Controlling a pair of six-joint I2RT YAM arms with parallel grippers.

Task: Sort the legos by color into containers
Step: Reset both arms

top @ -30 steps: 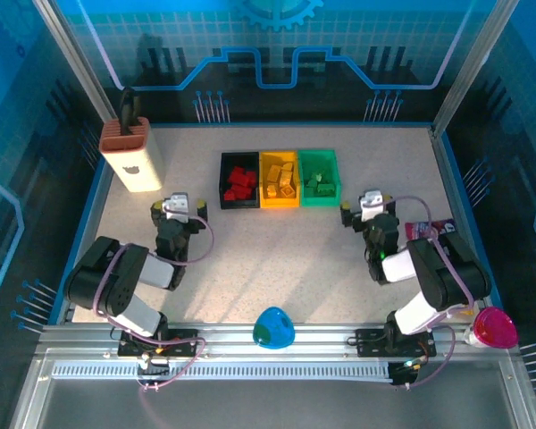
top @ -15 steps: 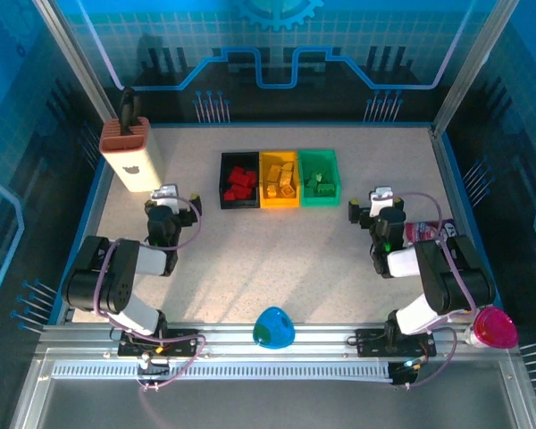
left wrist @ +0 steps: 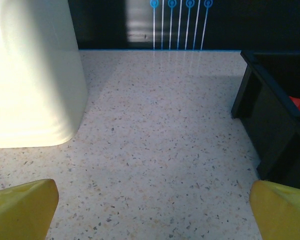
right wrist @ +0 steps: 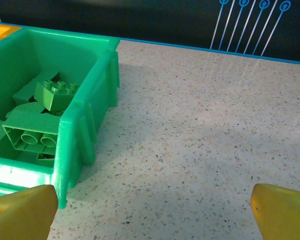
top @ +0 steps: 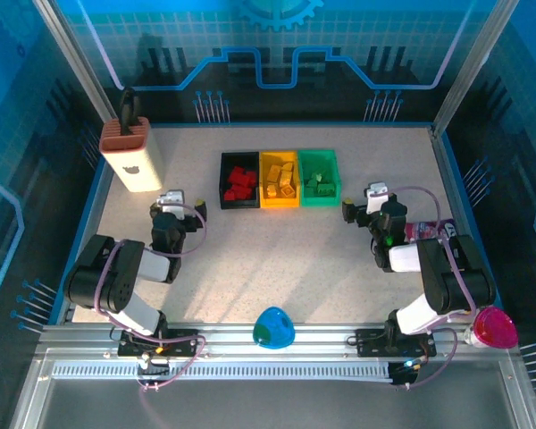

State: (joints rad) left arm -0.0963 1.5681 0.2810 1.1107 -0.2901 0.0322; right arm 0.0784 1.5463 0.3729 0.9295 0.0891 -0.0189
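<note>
Flanking the containers (top: pixel 280 205), left arm (top: pixel 116 277), right arm (top: pixel 442 273) folded low, fingers (left wrist: pixel 20 210) spread.

Glossy moulded plastic for the green bin (right wrist: pixel 85 125) and its legos (right wrist: pixel 57 94); matt speckled stone-look finish on the table (right wrist: pixel 190 140).

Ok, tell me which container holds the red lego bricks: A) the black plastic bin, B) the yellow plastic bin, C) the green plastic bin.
A: the red studded plastic bricks lie inside the black rectangular plastic bin, at the left end of the row.
</note>
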